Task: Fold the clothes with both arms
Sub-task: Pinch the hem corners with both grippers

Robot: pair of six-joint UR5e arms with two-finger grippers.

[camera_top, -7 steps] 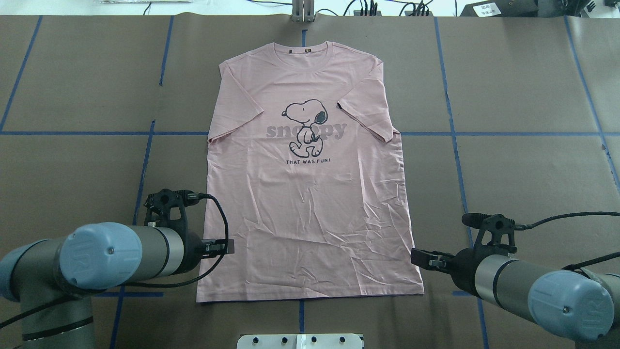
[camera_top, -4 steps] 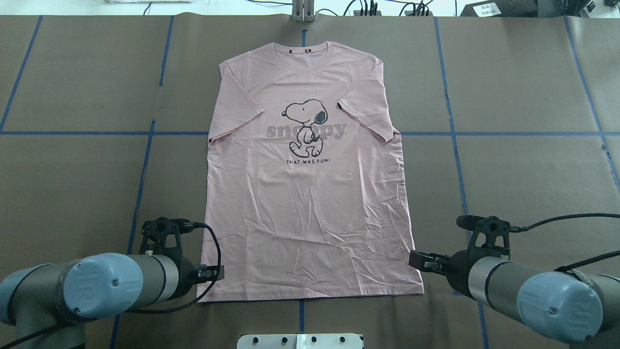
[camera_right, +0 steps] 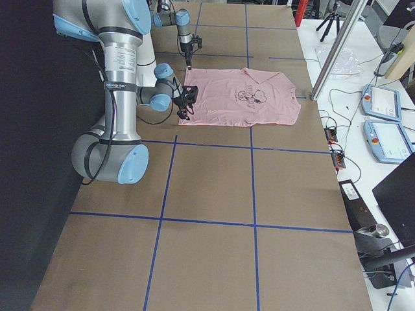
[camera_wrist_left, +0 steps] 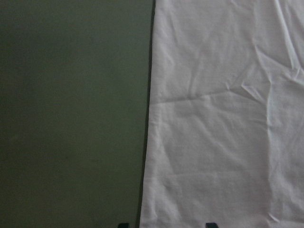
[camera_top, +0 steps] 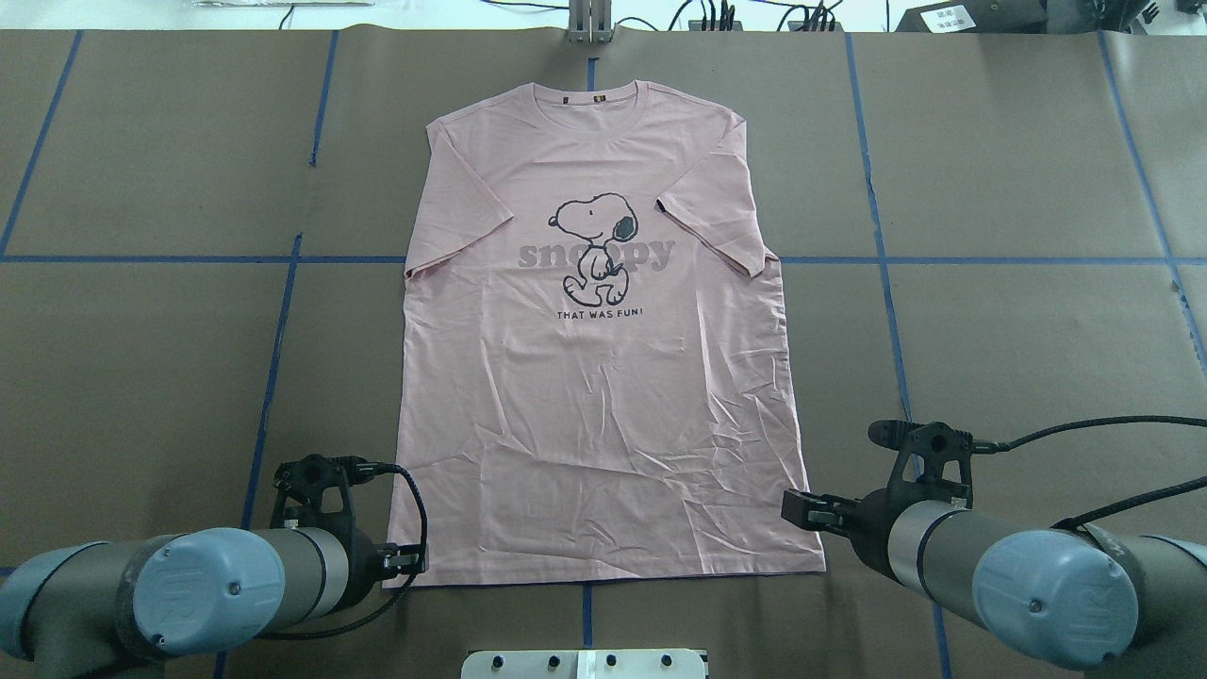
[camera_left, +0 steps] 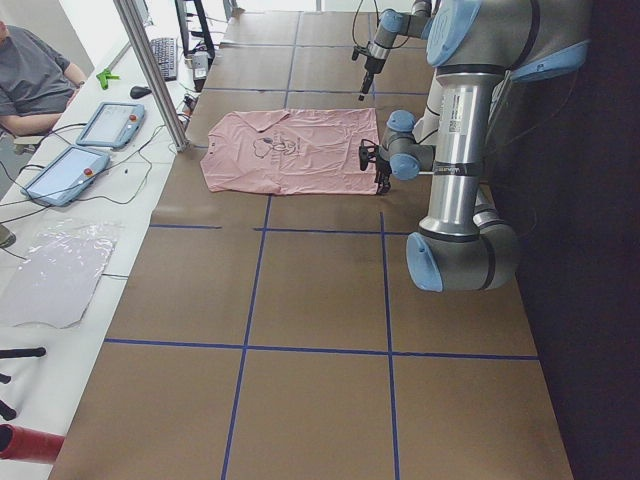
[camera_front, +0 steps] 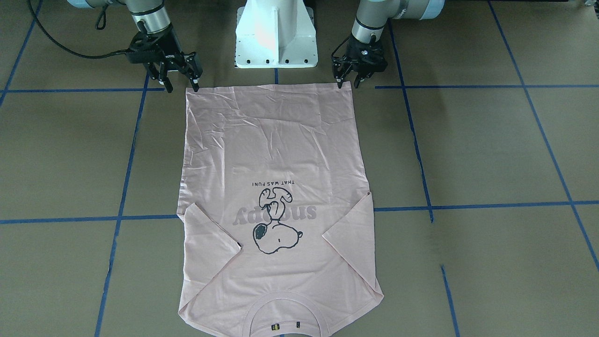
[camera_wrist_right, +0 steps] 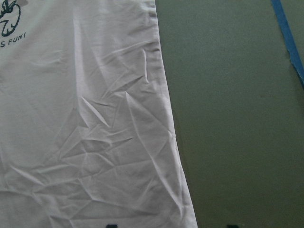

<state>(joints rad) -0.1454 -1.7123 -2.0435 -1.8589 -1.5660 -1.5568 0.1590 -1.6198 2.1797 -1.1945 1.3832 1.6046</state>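
Observation:
The pale pink T-shirt (camera_top: pixel 603 424) lies flat on the brown table, Snoopy print up, collar far from me and both sleeves folded inward. It also shows in the front view (camera_front: pixel 276 140). My left gripper (camera_top: pixel 415 563) is open and empty at the near left hem corner; in the front view it (camera_front: pixel 347 83) stands over that corner. In the left wrist view its fingertips (camera_wrist_left: pixel 210 224) straddle the shirt's side edge (camera_wrist_left: pixel 147 118). My right gripper (camera_top: pixel 800 509) is open and empty at the near right hem corner (camera_front: pixel 181 87). Its fingertips (camera_wrist_right: pixel 111 225) straddle the shirt's other side edge.
The white pedestal base (camera_front: pixel 276 32) stands just behind the hem. Blue tape lines (camera_top: pixel 273 358) grid the brown table cover. A metal post (camera_left: pixel 150 70), teach pendants (camera_left: pixel 110 122) and a seated person (camera_left: pixel 30 70) are beyond the table's far edge.
My left gripper has moved back along the shirt's left edge to the hem corner. My right gripper has shifted slightly inward over the right hem corner. The shirt has not moved.

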